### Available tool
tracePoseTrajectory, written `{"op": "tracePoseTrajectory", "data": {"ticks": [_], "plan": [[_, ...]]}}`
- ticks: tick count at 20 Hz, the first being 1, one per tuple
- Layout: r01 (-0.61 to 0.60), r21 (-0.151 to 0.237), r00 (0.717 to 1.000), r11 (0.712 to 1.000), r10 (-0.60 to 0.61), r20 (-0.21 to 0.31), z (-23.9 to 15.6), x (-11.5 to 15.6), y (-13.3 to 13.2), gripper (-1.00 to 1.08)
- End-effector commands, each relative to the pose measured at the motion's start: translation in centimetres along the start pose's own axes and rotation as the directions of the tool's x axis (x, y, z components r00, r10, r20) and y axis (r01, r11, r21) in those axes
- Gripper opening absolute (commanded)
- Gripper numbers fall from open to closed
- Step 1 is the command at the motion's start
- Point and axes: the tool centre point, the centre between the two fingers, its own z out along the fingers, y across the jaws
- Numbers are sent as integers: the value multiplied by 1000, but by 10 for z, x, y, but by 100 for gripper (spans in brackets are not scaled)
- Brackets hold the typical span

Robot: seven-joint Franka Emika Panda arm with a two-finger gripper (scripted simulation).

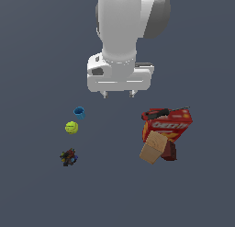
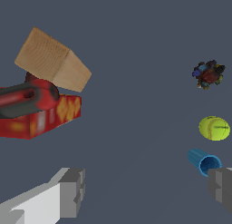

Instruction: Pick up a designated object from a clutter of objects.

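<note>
Arm (image 1: pixel 131 19): cut off by the exterior view's upper edge. Dark red box (image 1: pixel 170 151): largely hidden behind the tan wooden block (image 1: pixel 153 148). Cracker box (image 2: pixel 38 116) and black-red tool (image 2: pixel 25 99): cut by the wrist view's edge. Gripper (image 2: pixel 147 193) fingers (image 2: pixel 72 191): partly out of frame. Small dark lumpy thing (image 1: pixel 69 156): too small to identify.

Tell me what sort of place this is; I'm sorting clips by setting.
Most likely a simulated test scene, not a real room: a flat, featureless grey floor, an open robot hand hanging above, and unrelated items scattered about, like a cracker box and a ball.
</note>
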Motion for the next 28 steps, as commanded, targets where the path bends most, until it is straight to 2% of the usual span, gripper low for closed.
{"op": "tracePoseTrajectory", "data": {"ticks": [1,8,14,21,28], "plan": [[2,0,1000,1000,-2,0,0,1,0,100],[30,-3,1000,1000,-30,-3,7,12,10,100],[85,-8,996,996,-85,-7,21,35,32,100],[186,-15,982,982,-187,-14,53,71,75,100],[298,-20,954,954,-298,-21,97,104,128,100]]}}
